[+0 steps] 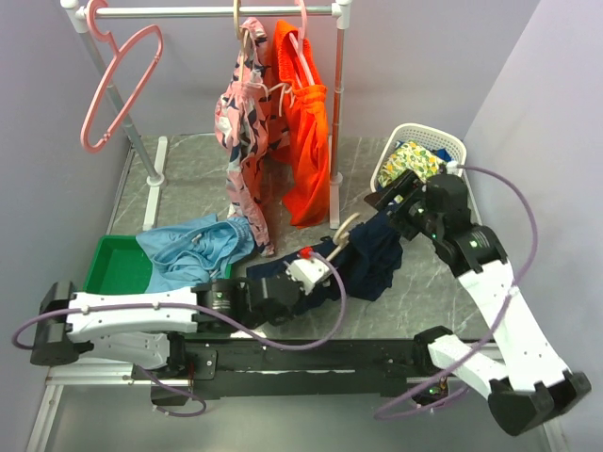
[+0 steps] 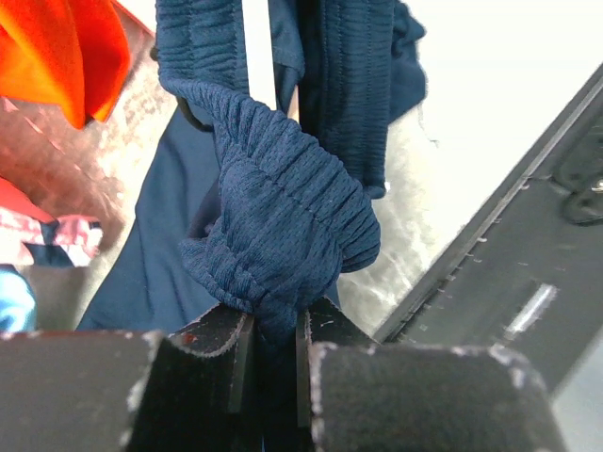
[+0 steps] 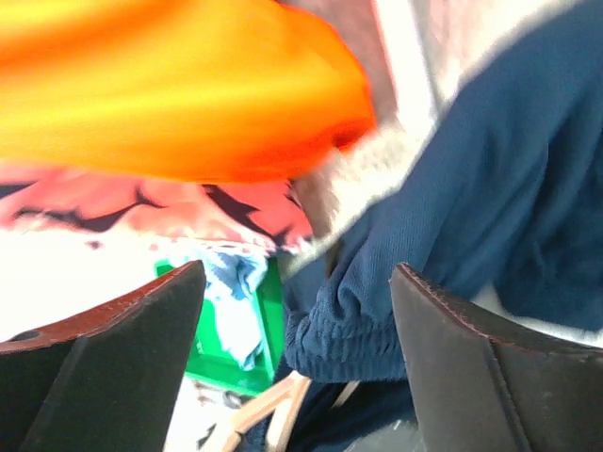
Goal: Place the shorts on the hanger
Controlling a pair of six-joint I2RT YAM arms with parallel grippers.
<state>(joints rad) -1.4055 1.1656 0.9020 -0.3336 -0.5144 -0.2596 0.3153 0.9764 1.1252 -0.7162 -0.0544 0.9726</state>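
The navy shorts (image 1: 375, 252) lie bunched on the table's middle, draped over the tan hanger (image 1: 345, 229), whose hook sticks out at their upper left. My left gripper (image 1: 330, 273) is shut on a fold of the shorts' ribbed waistband (image 2: 283, 226), pinched between its pads (image 2: 273, 325). My right gripper (image 1: 388, 194) is open and hovers at the shorts' far right edge. In the right wrist view its fingers (image 3: 297, 282) stand wide apart with the waistband (image 3: 377, 330) between and below them, untouched. The hanger's tan bars (image 3: 273, 414) show beneath the fabric.
A white rack (image 1: 217, 11) at the back carries a pink hanger (image 1: 122, 85), a patterned pink garment (image 1: 243, 141) and orange shorts (image 1: 306, 141). A green tray (image 1: 118, 268) with light blue shorts (image 1: 198, 250) sits at left. A white basket (image 1: 423, 135) of clothes stands at right.
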